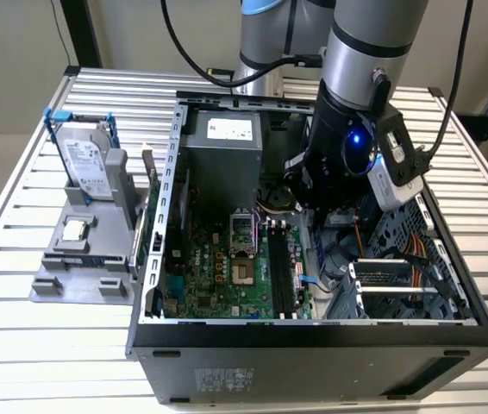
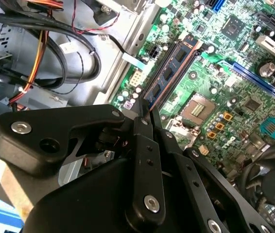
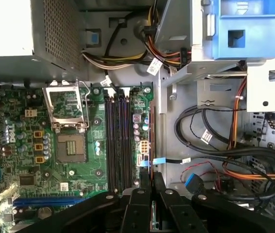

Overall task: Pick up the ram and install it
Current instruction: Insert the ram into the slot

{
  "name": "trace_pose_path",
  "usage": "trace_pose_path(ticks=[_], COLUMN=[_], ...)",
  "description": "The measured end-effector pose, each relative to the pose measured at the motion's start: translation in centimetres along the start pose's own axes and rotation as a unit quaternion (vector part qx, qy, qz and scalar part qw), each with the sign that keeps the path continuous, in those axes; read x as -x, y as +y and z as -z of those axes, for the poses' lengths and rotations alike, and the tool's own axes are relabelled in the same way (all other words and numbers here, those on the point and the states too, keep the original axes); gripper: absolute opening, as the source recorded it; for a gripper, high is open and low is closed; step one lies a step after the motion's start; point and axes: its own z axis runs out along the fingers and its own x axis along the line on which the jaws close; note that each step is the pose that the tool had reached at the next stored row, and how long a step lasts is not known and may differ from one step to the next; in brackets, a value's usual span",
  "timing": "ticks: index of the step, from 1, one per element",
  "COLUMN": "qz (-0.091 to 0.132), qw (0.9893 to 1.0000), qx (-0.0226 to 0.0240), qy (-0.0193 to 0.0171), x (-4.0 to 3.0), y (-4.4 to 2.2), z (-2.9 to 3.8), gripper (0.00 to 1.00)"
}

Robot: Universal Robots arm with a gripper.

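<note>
Open top of black metal computer case (image 1: 313, 362): free way down. Low, flat ground over green motherboard (image 3: 96, 160), around black memory slots (image 3: 118, 141) and bare silver processor socket (image 3: 69, 145). Tight on one side: grey steel divider wall (image 3: 169, 121) just beside long dark-blue ram stick (image 2: 169, 73) clamped in black fingers (image 3: 145, 180). Beyond wall, looped black and orange cables (image 3: 234, 160). Grey perforated power supply box (image 3: 55, 29) near slot ends.

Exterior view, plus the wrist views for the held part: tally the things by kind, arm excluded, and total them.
Computer case: 1
Hard drive: 1
Grey holder: 1
Square chip on the holder: 1
Ram, held: 1
Expansion card: 1
Total: 6
</note>
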Motion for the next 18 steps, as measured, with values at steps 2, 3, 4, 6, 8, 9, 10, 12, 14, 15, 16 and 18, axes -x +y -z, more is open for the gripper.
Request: trace_pose_path(ticks=[2,3,4,6,8,9,10,12,14,15,16,18], qz=[0.000,0.000,0.000,0.000,0.000,0.000,0.000,0.000,0.001,0.001,0.001,0.001], qw=[1.0000,1.0000,1.0000,1.0000,1.0000,1.0000,1.0000,1.0000,1.0000,1.0000,1.0000,1.0000], qx=[-0.0008,-0.0012,-0.0016,-0.0021,-0.0024,-0.0026,-0.0027,-0.0027,-0.0026,-0.0027,-0.0027,-0.0028], qy=[0.0000,0.0000,-0.0001,-0.0001,-0.0001,-0.0001,-0.0001,-0.0001,-0.0001,-0.0001,-0.0001,-0.0001], x=[-0.02,-0.03,-0.05,-0.09,-0.14,-0.19,-0.25,-0.40,-0.61,-0.68,-0.74,-0.81], y=[0.00,0.01,0.01,0.00,0.00,0.00,0.00,0.00,-0.01,-0.01,-0.02,-0.02], z=[-0.14,-0.22,-0.29,-0.40,-0.57,-0.68,-0.78,-0.94,-1.09,-1.13,-1.20,-1.40], gripper=[0.00,0.00,0.00,0.00,0.00,0.00,0.00,0.00,0.00,0.00,0.00,0.00])
